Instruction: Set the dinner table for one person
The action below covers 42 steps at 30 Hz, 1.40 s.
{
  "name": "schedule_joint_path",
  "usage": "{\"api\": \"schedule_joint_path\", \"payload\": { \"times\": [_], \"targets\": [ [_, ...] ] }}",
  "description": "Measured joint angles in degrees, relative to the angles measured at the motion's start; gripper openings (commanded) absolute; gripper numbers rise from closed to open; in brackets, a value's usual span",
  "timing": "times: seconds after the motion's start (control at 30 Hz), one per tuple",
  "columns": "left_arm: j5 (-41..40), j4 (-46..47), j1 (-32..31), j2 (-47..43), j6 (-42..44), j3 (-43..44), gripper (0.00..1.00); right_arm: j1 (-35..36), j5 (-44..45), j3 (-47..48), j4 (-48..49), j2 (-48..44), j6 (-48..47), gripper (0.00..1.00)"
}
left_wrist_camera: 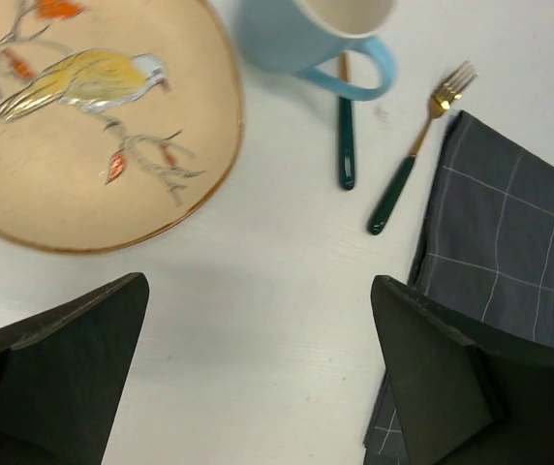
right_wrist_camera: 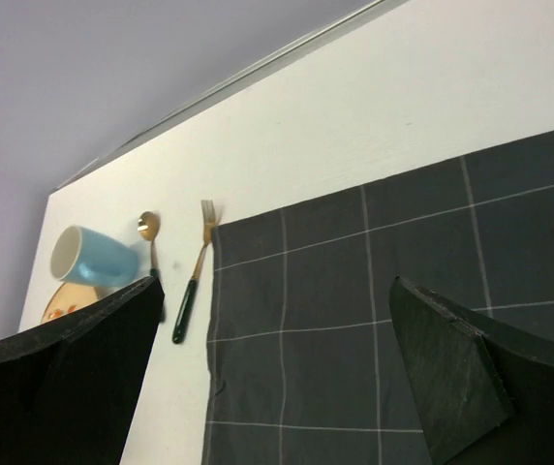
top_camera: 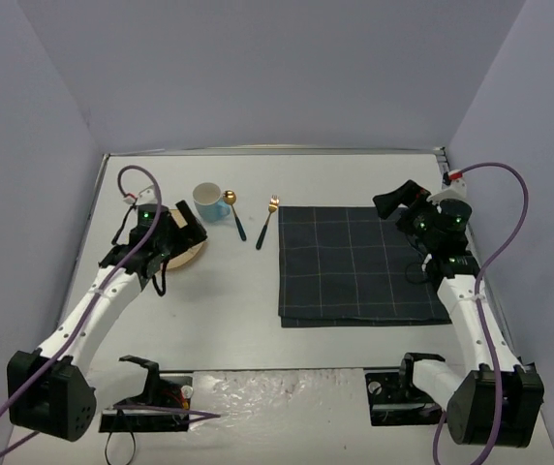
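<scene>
The dinner table (top_camera: pixel 229 320) is a wide white top. On its right half lies a dark navy grid-lined placemat (top_camera: pixel 354 266) (right_wrist_camera: pixel 354 310). At the left sit a tan plate with a bird painted on it (left_wrist_camera: pixel 83 126), a blue mug (top_camera: pixel 210 202) (left_wrist_camera: pixel 296 39), a gold spoon with a green handle (top_camera: pixel 235 215) (left_wrist_camera: pixel 346 145) and a matching fork (top_camera: pixel 266 223) (left_wrist_camera: pixel 413 165). My left gripper (top_camera: pixel 182 232) (left_wrist_camera: pixel 258 291) hovers open over the plate's near edge, holding nothing. My right gripper (top_camera: pixel 393 203) (right_wrist_camera: pixel 275 286) hangs open and empty above the placemat's far right corner.
Grey walls close in the table on three sides, with a thin metal rim (top_camera: pixel 277 150) along the far edge. Both arm bases and a crinkled sheet (top_camera: pixel 258 397) sit at the near edge. The fork lies just left of the placemat's left edge.
</scene>
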Motion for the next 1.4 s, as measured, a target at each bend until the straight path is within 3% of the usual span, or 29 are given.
{"api": "schedule_joint_path", "payload": {
  "times": [0.13, 0.43, 0.67, 0.93, 1.27, 1.3, 1.4],
  "targets": [
    [1.7, 0.3, 8.6, -5.4, -2.4, -7.1, 0.97, 2.4, -2.3, -2.6, 3.5, -1.0, 1.4, 1.00],
    [3.6, 5.8, 18.9, -7.1, -10.7, -18.9, 0.97, 9.3, -5.0, -6.2, 5.9, -0.7, 2.1, 1.00],
    [6.7, 18.8, 24.1, -2.2, -17.6, -28.0, 0.94, 12.9, -7.1, -7.5, 9.3, -0.7, 2.1, 1.00],
    [9.0, 37.2, 26.5, 7.7, -21.5, -28.5, 0.86, 15.3, -8.3, -8.1, 10.1, -0.7, 0.7, 1.00],
    [9.4, 50.7, 26.9, 17.0, -23.1, -27.8, 0.67, 15.6, -8.6, -9.0, 10.6, -0.7, -0.2, 0.99],
    [9.3, 51.4, 27.0, 17.6, -23.0, -27.7, 0.55, 15.6, -8.6, -9.0, 10.6, -0.7, -0.4, 0.99],
    [8.6, 53.0, 27.1, 19.4, -23.5, -28.0, 0.37, 15.6, -8.7, -9.1, 10.8, -0.7, -0.6, 0.99]
  ]
}}
